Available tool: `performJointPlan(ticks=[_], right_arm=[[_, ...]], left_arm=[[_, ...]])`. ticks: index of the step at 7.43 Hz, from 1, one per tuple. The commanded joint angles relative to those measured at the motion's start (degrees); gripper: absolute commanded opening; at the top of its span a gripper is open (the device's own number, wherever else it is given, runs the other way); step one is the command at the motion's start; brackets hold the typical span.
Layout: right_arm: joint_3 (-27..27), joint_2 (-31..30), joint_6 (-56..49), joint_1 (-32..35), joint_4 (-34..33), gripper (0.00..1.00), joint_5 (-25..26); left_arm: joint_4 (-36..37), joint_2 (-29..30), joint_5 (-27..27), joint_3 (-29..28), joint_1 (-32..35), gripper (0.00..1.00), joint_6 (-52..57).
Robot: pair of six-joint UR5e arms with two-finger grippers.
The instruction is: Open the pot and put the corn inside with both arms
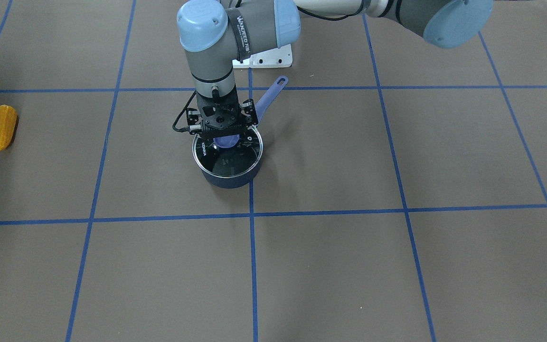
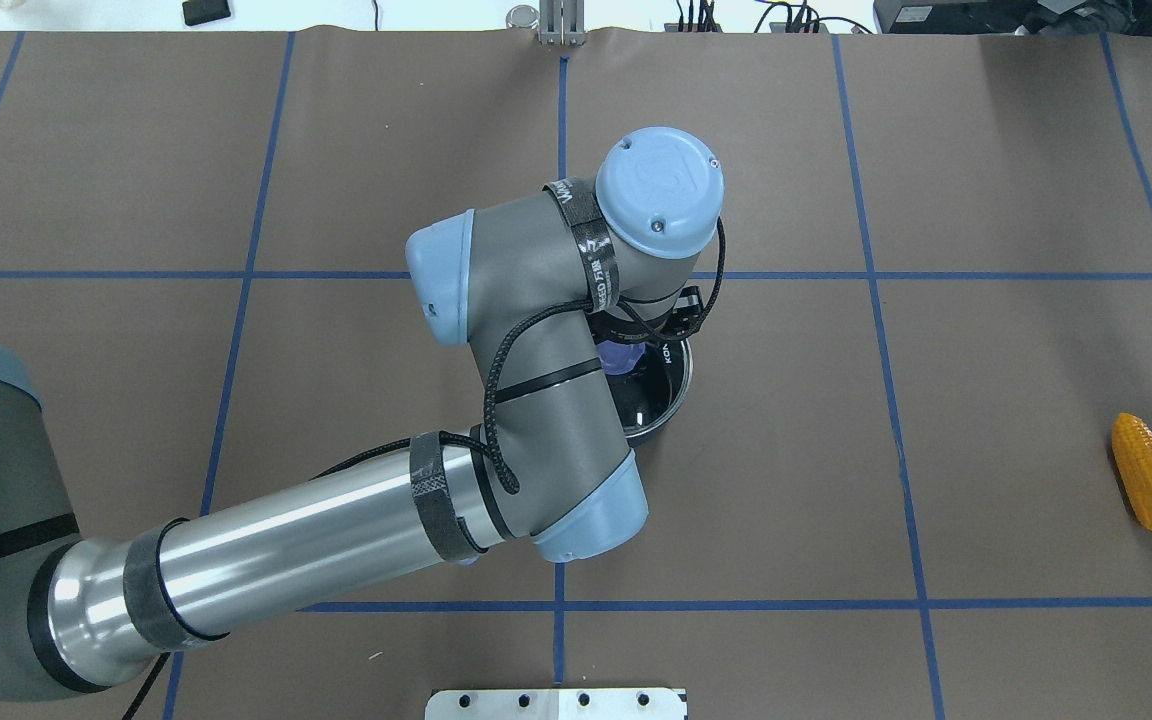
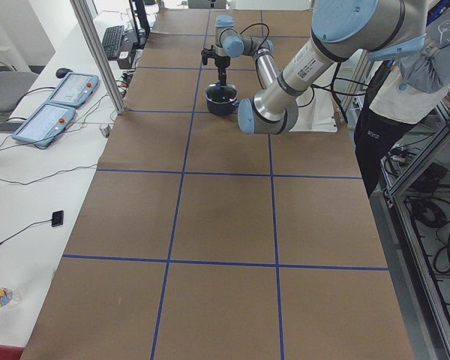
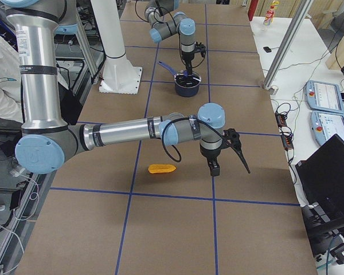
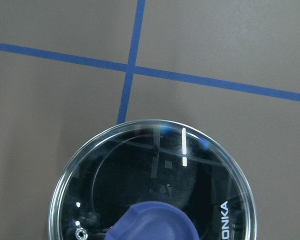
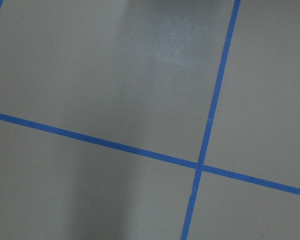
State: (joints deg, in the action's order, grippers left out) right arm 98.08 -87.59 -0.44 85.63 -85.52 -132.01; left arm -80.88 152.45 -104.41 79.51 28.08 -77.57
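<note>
Left gripper sits low over the pot, right above the blue knob of the glass lid. The jaws look spread to either side of the knob, not yet pinched on it. The lid lies flat in the pot's rim, so the pot is not open yet. The pot stands near the table's middle, with its lavender handle pointing back toward the robot base.

The corn lies on its side, well apart from the pot, out on the robot's right. The right gripper hangs near it, and we cannot tell how its jaws stand from the only view showing it.

We judge the lid light but breakable and slick on the glass, so the knob is the only sane grip: pinch across it and lift straight up. The corn looks stiff and light, and bumpy enough to hold. We'd take it across the thick middle, since the tapered end could squirt out
</note>
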Motion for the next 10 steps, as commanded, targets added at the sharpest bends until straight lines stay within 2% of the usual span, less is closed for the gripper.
performJointPlan(ticks=[1,7,8,10], right_arm=[[0.0,0.0,0.0,0.0,0.0,1.0,0.0],[0.0,0.0,0.0,-0.1,0.0,1.0,0.0],[0.0,0.0,-0.1,-0.2,0.0,1.0,0.0],[0.0,0.0,-0.1,-0.2,0.1,1.0,0.0]], left_arm=[[-0.8,-0.1,-0.2,0.1,0.0,0.98,0.3],[-3.0,-1.3,0.1,-0.1,-0.6,0.89,0.4],[-3.1,-1.5,0.0,0.0,-0.6,0.85,0.4],[-3.1,-1.5,0.1,0.1,-0.6,0.62,0.7]])
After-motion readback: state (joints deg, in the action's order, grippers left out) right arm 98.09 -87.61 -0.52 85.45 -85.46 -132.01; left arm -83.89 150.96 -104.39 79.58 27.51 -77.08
